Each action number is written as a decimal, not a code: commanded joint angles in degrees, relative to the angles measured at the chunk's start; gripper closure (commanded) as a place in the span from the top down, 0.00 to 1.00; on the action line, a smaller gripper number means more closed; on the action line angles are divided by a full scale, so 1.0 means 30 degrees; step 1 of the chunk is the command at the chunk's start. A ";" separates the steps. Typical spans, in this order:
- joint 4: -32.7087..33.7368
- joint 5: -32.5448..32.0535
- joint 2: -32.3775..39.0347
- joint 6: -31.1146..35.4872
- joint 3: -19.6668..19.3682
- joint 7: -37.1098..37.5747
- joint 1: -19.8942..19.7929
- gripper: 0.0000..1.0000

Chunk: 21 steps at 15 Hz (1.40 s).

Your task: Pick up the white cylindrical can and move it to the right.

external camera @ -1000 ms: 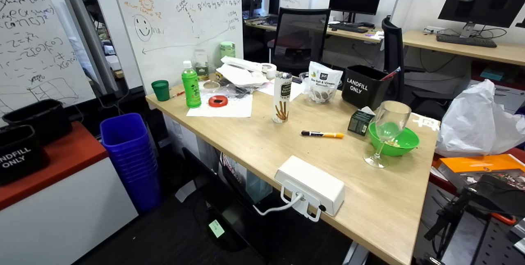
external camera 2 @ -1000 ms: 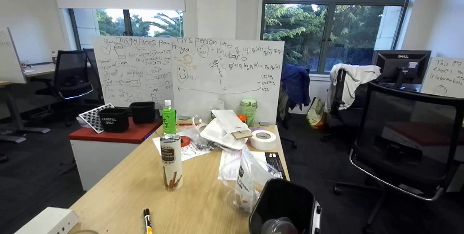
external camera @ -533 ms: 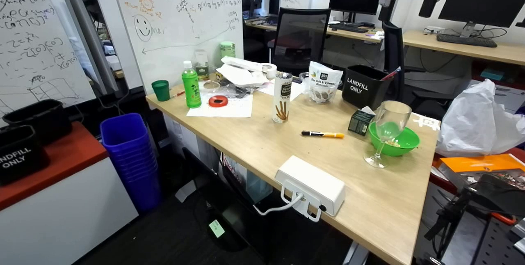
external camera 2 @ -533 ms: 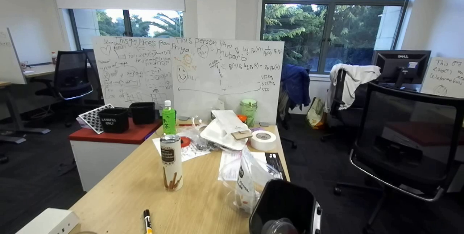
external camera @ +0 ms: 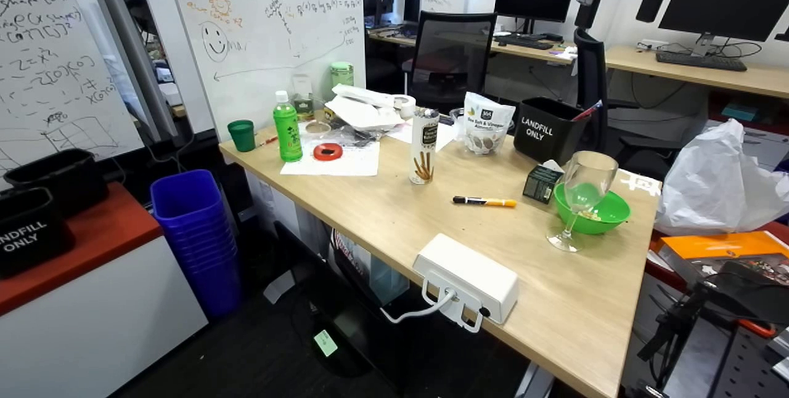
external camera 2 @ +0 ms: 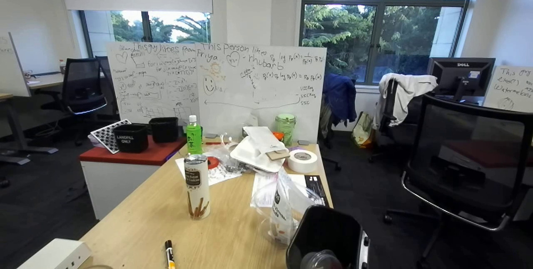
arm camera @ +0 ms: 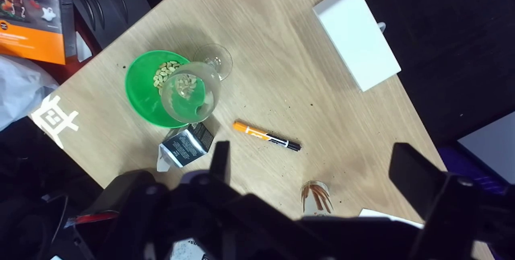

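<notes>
The white cylindrical can point(external camera: 423, 158) stands upright on the wooden table, with a dark label and brown stick pictures on it. It also stands upright in an exterior view point(external camera 2: 197, 190), in front of the green bottle. In the wrist view only its lower end point(arm camera: 316, 201) shows; the gripper body hides the rest. My gripper point(external camera: 618, 11) is open and empty, high at the top of the picture, well apart from the can. In the wrist view its two fingers point(arm camera: 312, 151) are spread wide, with bare table and the can's base showing between them.
A marker point(external camera: 485, 202) lies near the can. A wine glass point(external camera: 574, 201), green bowl point(external camera: 607, 216) and dark box point(external camera: 542, 182) stand together. A white power box point(external camera: 465, 278) sits on the table edge. A chip bag point(external camera: 487, 127) and black bin point(external camera: 545, 133) stand behind.
A second ago the gripper showed only as a dark blur at the top right. It has moved left into view, then shifted slightly right. The can and other objects have not moved.
</notes>
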 commanded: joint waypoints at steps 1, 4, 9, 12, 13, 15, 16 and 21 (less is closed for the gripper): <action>0.0025 -0.0010 0.0012 -0.0029 -0.0026 0.0003 0.0026 1.00; 0.1048 0.0457 0.1280 0.0212 0.0134 0.2011 -0.0276 1.00; 0.3763 0.0815 0.5104 0.0306 -0.0060 0.5673 -0.0112 1.00; 0.5763 0.1497 0.7761 0.1128 -0.0579 0.8041 0.0085 1.00; 0.6540 0.1701 0.8668 0.1342 -0.0802 0.8731 0.0152 1.00; 0.7919 0.2104 1.0221 0.1816 -0.1253 1.0084 0.0304 1.00; 0.8584 0.2207 1.0914 0.1952 -0.1449 1.0687 0.0386 1.00; 0.8926 0.1916 1.1680 0.2512 -0.2040 1.1053 0.0728 1.00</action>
